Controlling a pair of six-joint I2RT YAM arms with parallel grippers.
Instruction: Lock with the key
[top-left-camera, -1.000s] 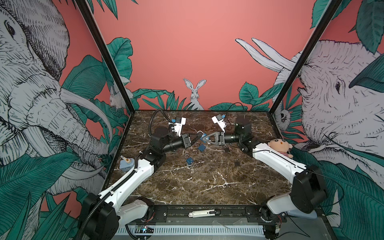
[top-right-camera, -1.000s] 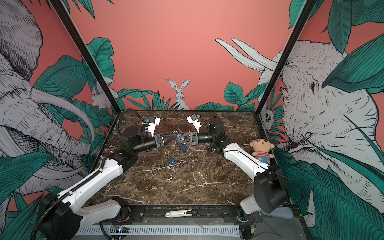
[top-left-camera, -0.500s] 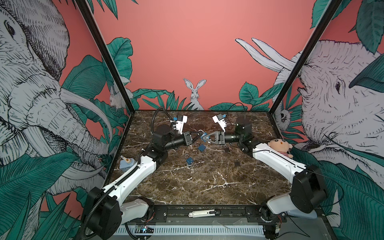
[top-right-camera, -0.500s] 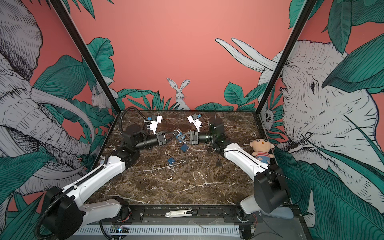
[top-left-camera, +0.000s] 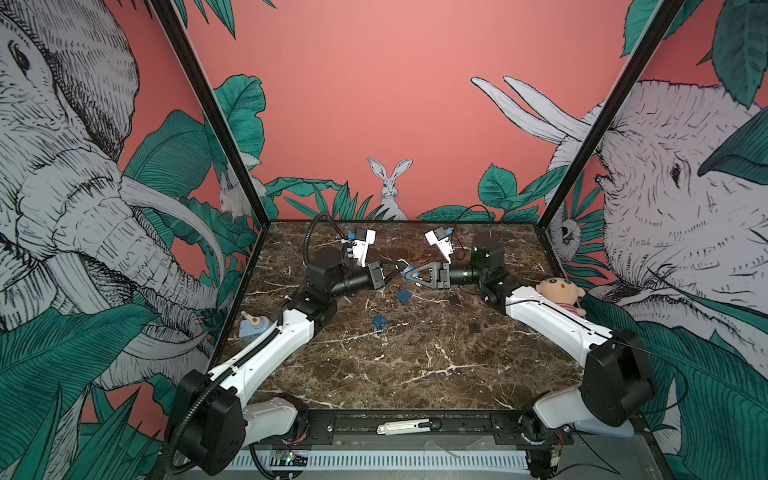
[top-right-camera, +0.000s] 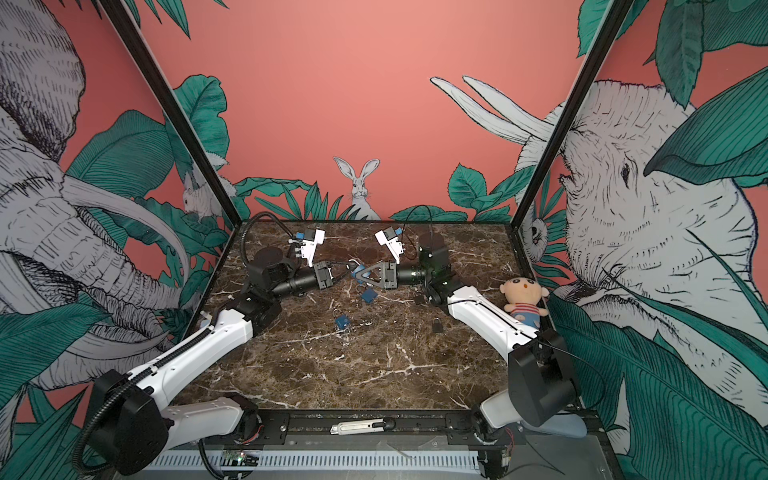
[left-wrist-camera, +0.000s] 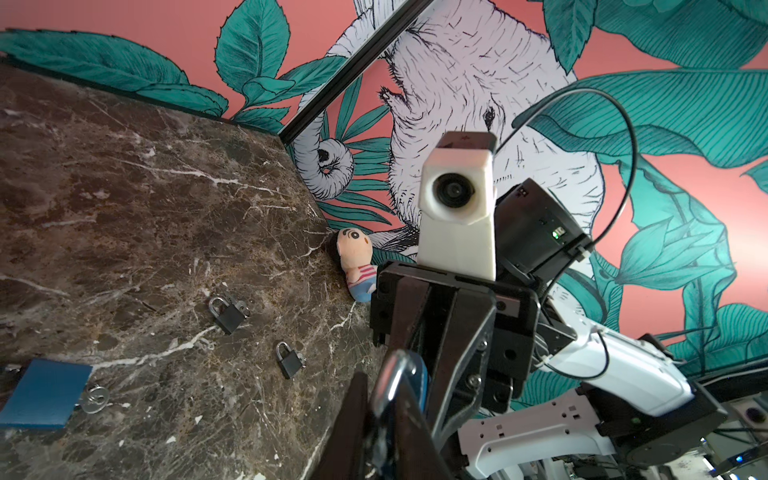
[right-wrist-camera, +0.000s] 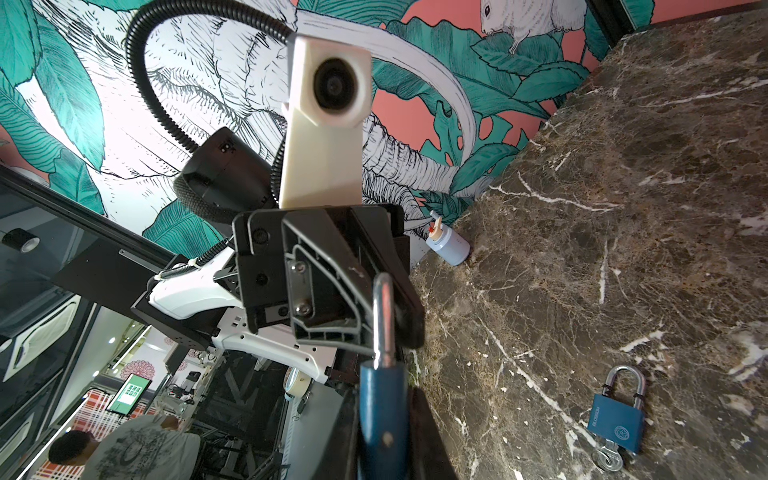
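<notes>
The left jaws are pressed together, and in both wrist views they appear to nip the shackle (right-wrist-camera: 383, 316) of a blue padlock (right-wrist-camera: 382, 415). The right jaws pinch that padlock by its body. The two arms meet nose to nose above the far middle of the surface (top-left-camera: 415, 365), so the padlock (top-left-camera: 405, 271) hangs clear of it.

I cannot pick out the key at the held padlock: its keyhole end is hidden behind the right jaws. The one I can see plainly is a small silvery key (right-wrist-camera: 607, 462) on a ring. It lies on the surface at the bottom end of a loose blue padlock (right-wrist-camera: 617, 419), well apart from both arms. Two black padlocks (left-wrist-camera: 226, 316) (left-wrist-camera: 289, 361) lie farther off.

The step in hand looks like steadying the lock between both arms and working its shackle. Seen edge-on, I cannot tell whether the shackle is seated in the body.

Next, I judge, the right jaws must open and let go of the body while the left jaws keep hold of the padlock; any sideways pull could twist the padlock out of the pinch. After that the key needs a fine, flat pinch on its head and a clean turn.
</notes>
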